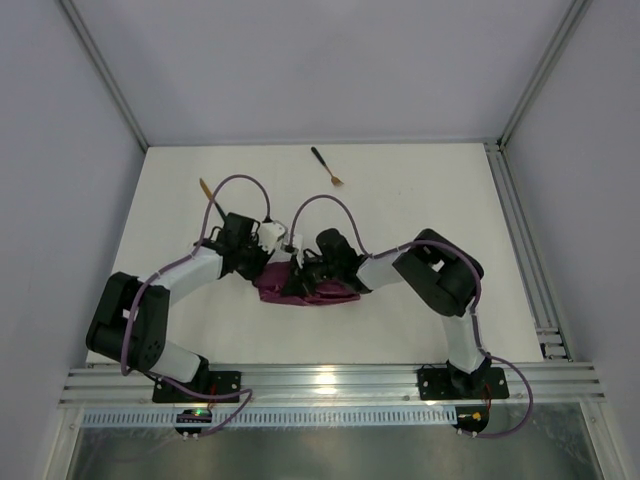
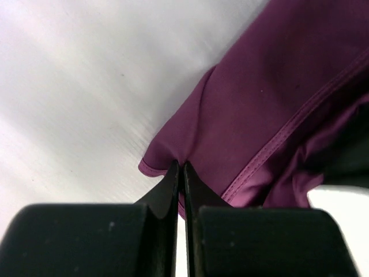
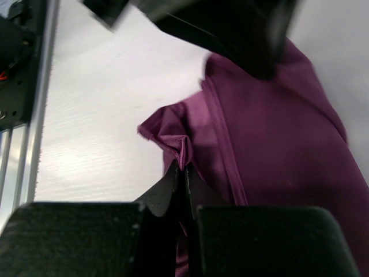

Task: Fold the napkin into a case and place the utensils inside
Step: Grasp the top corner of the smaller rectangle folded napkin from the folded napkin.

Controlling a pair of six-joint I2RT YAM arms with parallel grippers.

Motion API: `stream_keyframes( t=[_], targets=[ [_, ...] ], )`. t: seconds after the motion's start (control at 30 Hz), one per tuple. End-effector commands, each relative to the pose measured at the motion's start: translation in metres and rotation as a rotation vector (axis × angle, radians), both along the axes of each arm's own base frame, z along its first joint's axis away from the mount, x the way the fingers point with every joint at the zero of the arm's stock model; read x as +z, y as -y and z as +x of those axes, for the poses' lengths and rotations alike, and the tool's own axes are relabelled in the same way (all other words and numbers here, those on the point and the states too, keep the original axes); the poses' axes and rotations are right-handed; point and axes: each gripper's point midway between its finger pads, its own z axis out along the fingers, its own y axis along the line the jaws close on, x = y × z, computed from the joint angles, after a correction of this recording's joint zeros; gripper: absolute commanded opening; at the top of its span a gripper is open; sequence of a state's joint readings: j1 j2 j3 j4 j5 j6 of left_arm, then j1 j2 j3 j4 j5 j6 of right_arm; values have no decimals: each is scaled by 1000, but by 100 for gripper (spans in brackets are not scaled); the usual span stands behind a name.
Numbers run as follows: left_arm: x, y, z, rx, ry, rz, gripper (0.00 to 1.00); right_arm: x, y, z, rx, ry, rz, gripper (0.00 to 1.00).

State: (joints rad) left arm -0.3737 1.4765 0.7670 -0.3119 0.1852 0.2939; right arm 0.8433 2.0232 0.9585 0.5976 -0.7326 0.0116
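Napkin: bunched, fold unfinished (early stage)
Jaws: both pairs clenched on napkin hem
Fork, knife: not yet placed

No text or label can be read (wrist views seem blurred).

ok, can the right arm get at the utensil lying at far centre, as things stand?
Probably not yet. The right gripper is shut on a pinched corner of the napkin, so it would have to let go first. The utensil lies alone farther out with nothing in between, so reach looks plausible.
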Motion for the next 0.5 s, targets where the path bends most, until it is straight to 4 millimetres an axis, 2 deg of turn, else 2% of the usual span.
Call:
stream_keyframes(
  t=[0.0, 0.17, 0.27, 0.47],
  targets=[
    [8, 25, -9, -149, -6, -68, 0, -25, 33, 47, -276, -136, -110, 4],
    [8, 27, -11, -157, -9, -77, 0, -12, 32, 58, -311, -172, -73, 4],
    [10, 28, -9, -164, 1, -83, 0, -13, 29, 61, -307, -186, -96, 4],
    [9, 32, -1, -161, 1, -89, 0, -8, 23, 52, -265, -168, -89, 4]
  ],
)
